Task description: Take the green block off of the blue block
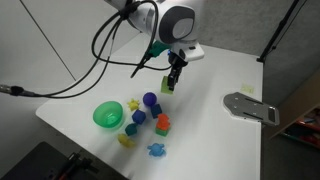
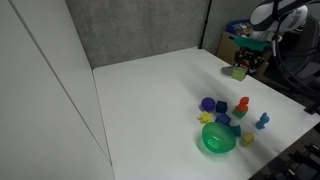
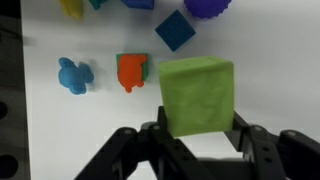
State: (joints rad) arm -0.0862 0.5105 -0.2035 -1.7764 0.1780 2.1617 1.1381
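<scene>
My gripper (image 3: 198, 130) is shut on the pale green block (image 3: 197, 92) and holds it in the air above the white table. In both exterior views the gripper (image 1: 172, 80) (image 2: 241, 66) hangs over the table with the green block (image 1: 167, 87) (image 2: 239, 72) between its fingers. The dark blue block (image 3: 175, 30) lies on the table among the toys, apart from the green block. It also shows in an exterior view (image 1: 139, 116).
A bright green bowl (image 1: 106, 116) (image 2: 217, 140), a purple ball (image 1: 150, 100) (image 3: 208, 6), an orange piece (image 3: 131, 70) (image 1: 163, 124), a light blue figure (image 3: 72, 75) (image 1: 156, 150) and yellow pieces (image 1: 126, 141) lie clustered on the table. A grey metal plate (image 1: 250, 106) lies apart.
</scene>
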